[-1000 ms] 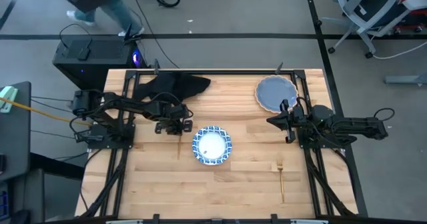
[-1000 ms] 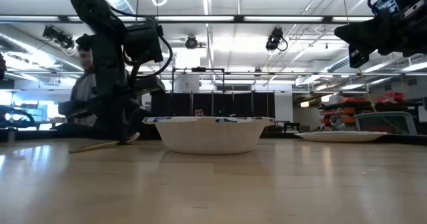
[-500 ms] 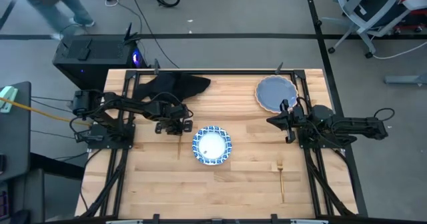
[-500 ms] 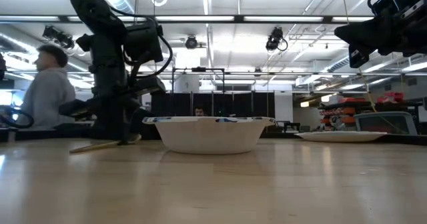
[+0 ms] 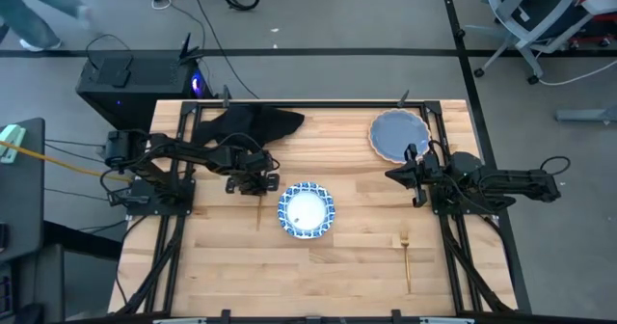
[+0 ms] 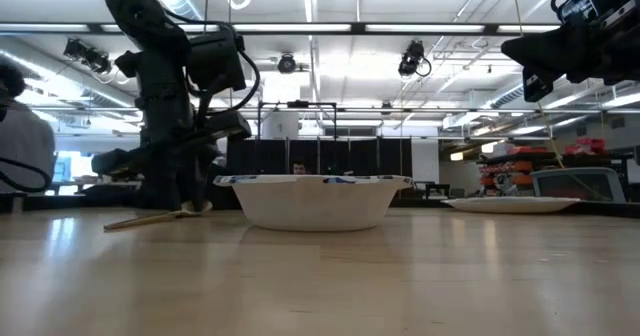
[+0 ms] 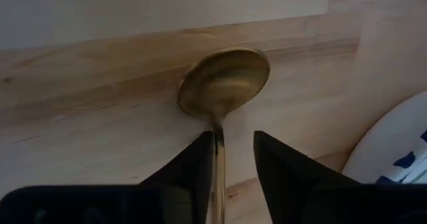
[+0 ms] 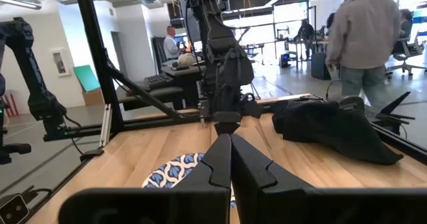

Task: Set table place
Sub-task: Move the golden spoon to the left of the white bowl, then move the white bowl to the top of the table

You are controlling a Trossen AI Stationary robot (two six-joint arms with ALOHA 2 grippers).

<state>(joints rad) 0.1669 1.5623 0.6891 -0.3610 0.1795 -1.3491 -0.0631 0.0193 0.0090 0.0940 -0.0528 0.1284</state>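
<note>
Your left gripper (image 7: 230, 159) stands spread around the thin gold spoon (image 7: 221, 91), whose oval bowl lies flat on the light-wood table (image 5: 366, 256). The blue-and-white patterned dish (image 5: 307, 210) sits just beside it, mid-table. Your right gripper (image 8: 231, 159) hangs pressed together, empty.

No legible text, label, brand, number or sign found on any item on the bench, on either arm, or in the room beyond.

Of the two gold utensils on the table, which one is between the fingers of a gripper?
The spoon, left of the patterned dish: the left gripper straddles its handle. The fork lies alone toward the table's near right, away from both grippers.
</note>
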